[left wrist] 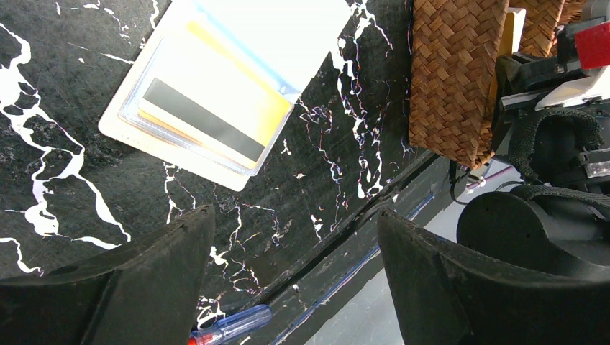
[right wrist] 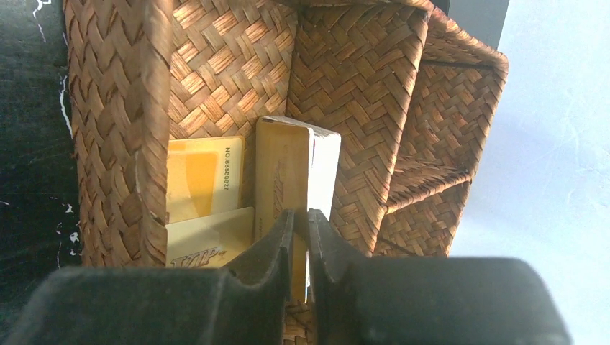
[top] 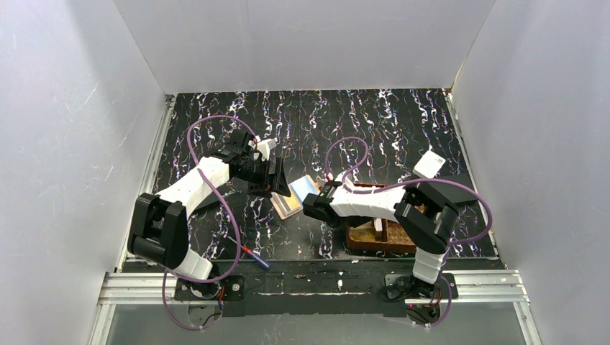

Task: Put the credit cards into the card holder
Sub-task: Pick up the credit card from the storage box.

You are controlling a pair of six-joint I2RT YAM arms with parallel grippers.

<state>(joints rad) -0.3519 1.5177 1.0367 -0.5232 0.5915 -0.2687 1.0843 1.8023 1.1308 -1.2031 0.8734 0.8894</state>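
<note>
The card holder [left wrist: 216,93] lies open on the black marbled table, pale inside, and a yellow credit card [left wrist: 208,108] with a black stripe is in its clear sleeve. In the top view the card holder [top: 296,195] is just right of my left gripper [top: 273,181]. My left gripper [left wrist: 295,214] hovers open over bare table near the holder, with nothing between its fingers. My right gripper [right wrist: 301,213] is shut on a tan credit card [right wrist: 291,172] standing upright in the woven basket [right wrist: 115,129]. Two more cards [right wrist: 205,176] lean in the same compartment, beside a stack of others. The right arm hides that gripper's fingers from above.
The brown woven basket [top: 367,241] sits at the near right, under the right arm; it also shows in the left wrist view [left wrist: 449,79]. A blue-and-red screwdriver [top: 255,256] lies by the table's near edge and shows between the left fingers [left wrist: 230,327]. White walls enclose three sides.
</note>
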